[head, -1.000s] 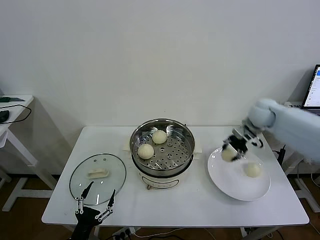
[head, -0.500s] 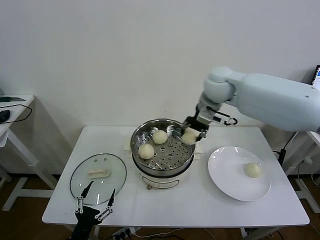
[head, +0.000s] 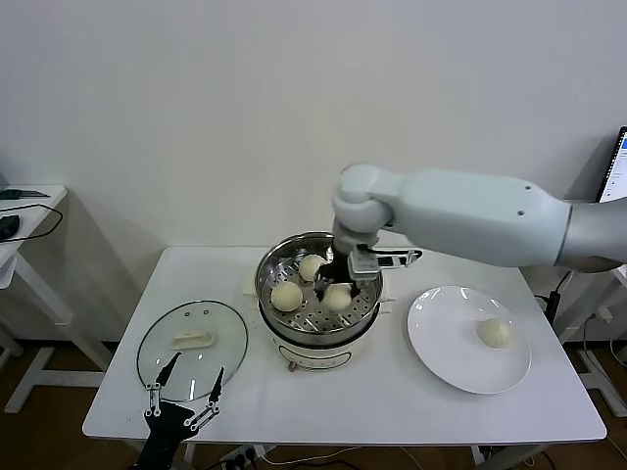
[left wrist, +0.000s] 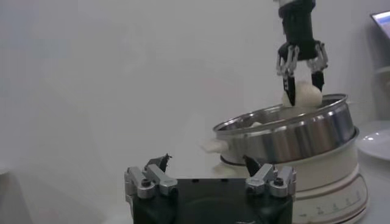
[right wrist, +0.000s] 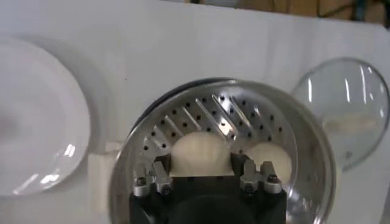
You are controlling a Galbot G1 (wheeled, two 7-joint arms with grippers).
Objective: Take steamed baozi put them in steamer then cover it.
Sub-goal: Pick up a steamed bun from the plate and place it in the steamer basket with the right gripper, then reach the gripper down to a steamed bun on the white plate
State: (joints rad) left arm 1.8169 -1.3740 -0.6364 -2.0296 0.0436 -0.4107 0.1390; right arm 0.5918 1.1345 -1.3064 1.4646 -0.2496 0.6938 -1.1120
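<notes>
The steamer stands mid-table with two baozi on its perforated tray, one at the back and one at the left. My right gripper reaches into the pot and is shut on a third baozi, held low over the tray. In the right wrist view the fingers clasp this baozi, with another baozi beside it. A fourth baozi lies on the white plate. The cover lies flat to the steamer's left. My left gripper is open at the front edge beside the cover.
The white table carries everything. A side table with cables stands far left and a laptop screen far right. In the left wrist view the steamer shows with my right gripper over it.
My right gripper has carried a baozi from the plate leftward over the steamer's rim and down into the pot. The left arm has not moved.
</notes>
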